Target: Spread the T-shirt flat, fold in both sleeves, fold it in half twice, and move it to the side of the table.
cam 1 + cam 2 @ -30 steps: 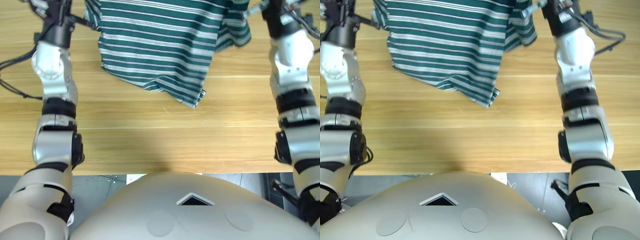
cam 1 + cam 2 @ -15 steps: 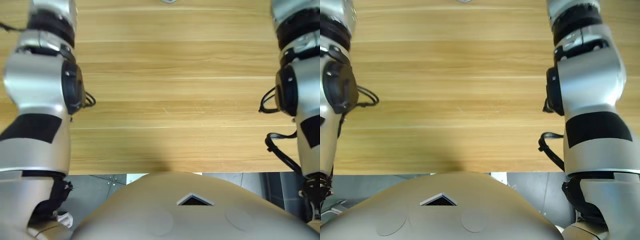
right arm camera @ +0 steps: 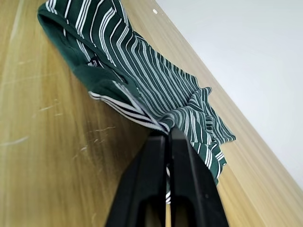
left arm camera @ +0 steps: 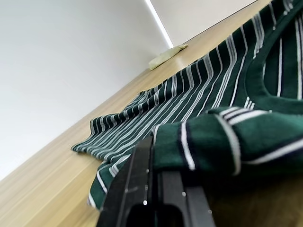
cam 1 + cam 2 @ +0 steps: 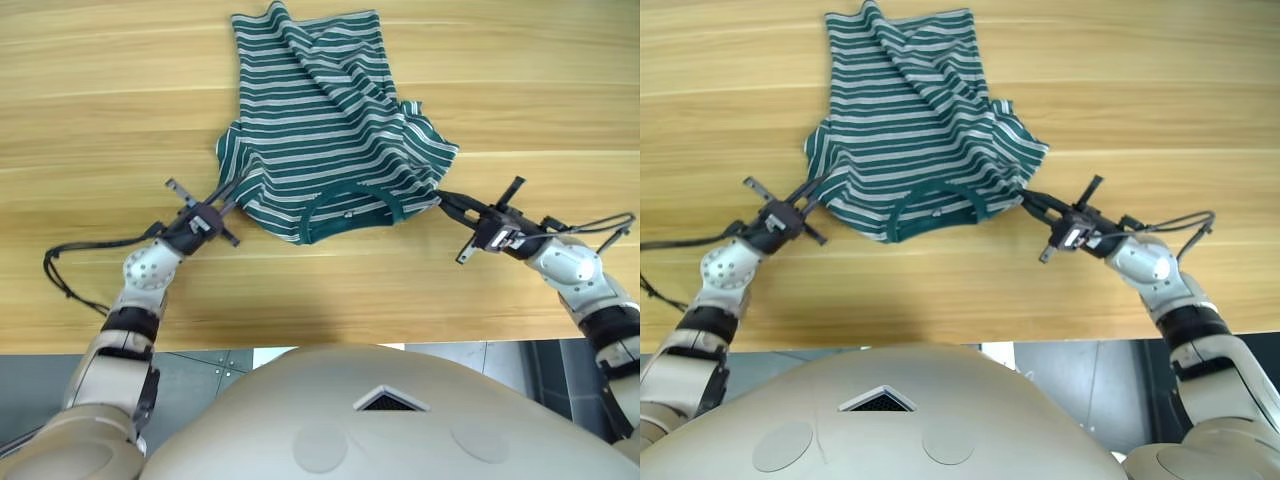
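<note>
T-shirt (image 5: 325,130) on table (image 5: 110,120), shoulders in fingers (image 3: 156,184)

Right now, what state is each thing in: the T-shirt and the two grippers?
T-shirt: lying on the table, rumpled, not spread flat, collar toward the robot.
left gripper: shut on the T-shirt's near corner, low over the table.
right gripper: shut on the T-shirt's opposite near corner, low over the table.
</note>
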Tool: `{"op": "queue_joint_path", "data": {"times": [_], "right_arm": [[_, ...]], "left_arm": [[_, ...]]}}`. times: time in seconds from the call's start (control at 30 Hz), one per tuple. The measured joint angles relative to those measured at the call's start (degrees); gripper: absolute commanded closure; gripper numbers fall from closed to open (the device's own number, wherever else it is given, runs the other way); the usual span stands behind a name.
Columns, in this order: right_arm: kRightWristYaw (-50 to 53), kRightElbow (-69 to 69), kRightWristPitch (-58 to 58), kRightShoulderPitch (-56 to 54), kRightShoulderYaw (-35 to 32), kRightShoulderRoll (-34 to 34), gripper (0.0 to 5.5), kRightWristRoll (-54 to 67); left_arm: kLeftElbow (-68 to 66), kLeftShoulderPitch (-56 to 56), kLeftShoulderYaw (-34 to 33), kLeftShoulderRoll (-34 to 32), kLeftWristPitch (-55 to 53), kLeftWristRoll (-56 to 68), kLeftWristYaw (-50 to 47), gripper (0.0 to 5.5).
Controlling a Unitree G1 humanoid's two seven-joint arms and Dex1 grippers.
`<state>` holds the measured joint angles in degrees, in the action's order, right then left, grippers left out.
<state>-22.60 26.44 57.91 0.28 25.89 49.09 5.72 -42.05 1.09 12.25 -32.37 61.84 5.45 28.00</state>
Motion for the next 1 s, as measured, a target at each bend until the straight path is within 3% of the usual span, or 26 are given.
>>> {"op": "queue_joint_path", "data": {"times": [0.1, 0.2, 0.33, 0.57, 0.73, 0.83, 1.0], "right_arm": [[-0.59, -5.43, -5.9, 6.54, -3.2, 1.1, 5.47, -1.42], [-1.13, -7.15, -9.85, 8.05, -5.32, 1.02, 5.47, -4.14], [-2.63, -9.62, -12.93, 8.9, -6.26, -1.24, 4.73, -5.92], [-5.19, -17.12, -14.87, 14.75, -9.35, -2.04, 3.57, -5.53], [-6.09, -22.3, -15.48, 18.41, -13.59, -1.89, 3.52, -3.78], [-7.47, -24.26, -15.07, 18.43, -15.54, -2.02, 3.52, -1.26], [-2.51, -13.79, -18.43, 3.93, -19.67, -6.26, 3.52, -7.54]], "left_arm": [[5.55, 7.82, -4.24, -1.89, -4.32, 5.35, 0.53, 5.5], [5.64, 7.56, -5.19, -2.02, -6.09, 3.44, 0.22, 5.5], [7.07, 8.2, -6.15, -1.35, -9.87, 2.1, -0.64, 5.5], [13.67, 13.49, -5.89, 1.68, -12.55, 1.45, -1.5, 4.27], [20.63, 21.22, -6.53, 2.44, -13.63, 8.23, 2.91, 4.08], [21.58, 22.59, -11.33, 1.95, -13.51, 16.68, 6.39, 4.08], [26.96, 23.8, -16.72, 2.32, -13.37, 24.07, 10.07, 4.08]]}}
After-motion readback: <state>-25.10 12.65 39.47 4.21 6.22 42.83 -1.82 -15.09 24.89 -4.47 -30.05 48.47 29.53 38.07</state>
